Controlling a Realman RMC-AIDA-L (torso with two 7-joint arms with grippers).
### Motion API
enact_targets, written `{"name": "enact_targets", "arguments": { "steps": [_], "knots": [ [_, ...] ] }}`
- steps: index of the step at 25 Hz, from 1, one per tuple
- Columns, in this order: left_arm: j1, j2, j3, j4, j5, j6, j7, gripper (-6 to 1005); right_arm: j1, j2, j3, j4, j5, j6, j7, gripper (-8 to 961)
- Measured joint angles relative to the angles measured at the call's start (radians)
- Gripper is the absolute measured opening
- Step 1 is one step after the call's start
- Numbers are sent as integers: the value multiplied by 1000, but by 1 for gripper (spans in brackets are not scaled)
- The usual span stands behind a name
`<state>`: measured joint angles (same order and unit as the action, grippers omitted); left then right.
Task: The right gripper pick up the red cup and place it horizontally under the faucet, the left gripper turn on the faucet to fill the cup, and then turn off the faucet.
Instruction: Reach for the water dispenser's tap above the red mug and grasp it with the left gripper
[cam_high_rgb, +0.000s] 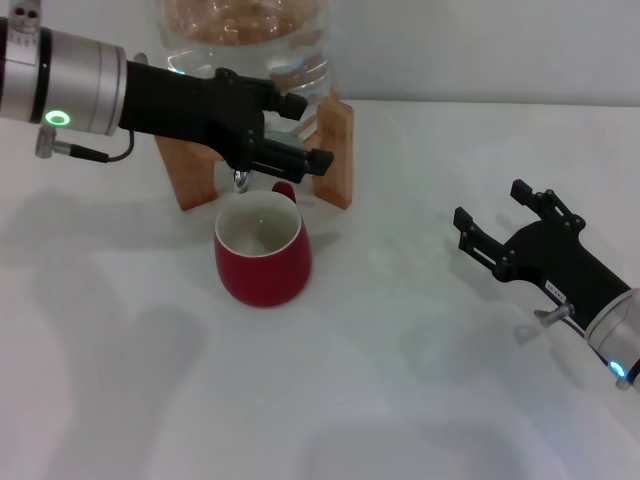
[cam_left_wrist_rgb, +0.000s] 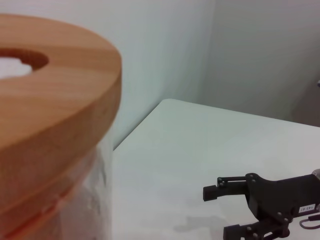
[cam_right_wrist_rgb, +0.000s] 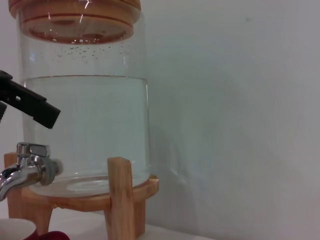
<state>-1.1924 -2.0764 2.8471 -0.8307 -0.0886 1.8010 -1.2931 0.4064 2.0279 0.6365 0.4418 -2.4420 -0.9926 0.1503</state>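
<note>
You see the white worktop (cam_high_rgb: 420, 380) carrying the water jar (cam_right_wrist_rgb: 85, 100) on its wooden stand (cam_high_rgb: 340, 150). The left gripper (cam_high_rgb: 295, 135) reaches over the faucet (cam_right_wrist_rgb: 27, 167), fingers wide; it is not holding the lever. The right gripper (cam_high_rgb: 492, 220) hovers well apart, fingers wide, holding nothing. The red cup (cam_high_rgb: 262, 252) stands upright directly under the spout.

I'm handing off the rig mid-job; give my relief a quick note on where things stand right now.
Left hand: at the faucet, fingers around the lever area; open, not gripping.
Right hand: open, empty, parked on the table's right side, away from the cup.
Red cup: upright under the spout, in front of the water jar on its wooden stand.
Done: cup placed.
Left: no stream visible, cup looks empty; fill it, then shut the faucet.
</note>
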Motion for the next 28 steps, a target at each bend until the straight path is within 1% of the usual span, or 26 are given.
{"name": "enact_targets", "arguments": {
  "steps": [16, 28],
  "knots": [
    [-1, 1, 0, 9, 3, -35, 1, 886, -1, 0, 0, 0, 0, 0, 0, 832],
    [-11, 0, 0, 42, 41, -76, 3, 886, -3, 0, -7, 0, 0, 0, 0, 833]
  ]
}}
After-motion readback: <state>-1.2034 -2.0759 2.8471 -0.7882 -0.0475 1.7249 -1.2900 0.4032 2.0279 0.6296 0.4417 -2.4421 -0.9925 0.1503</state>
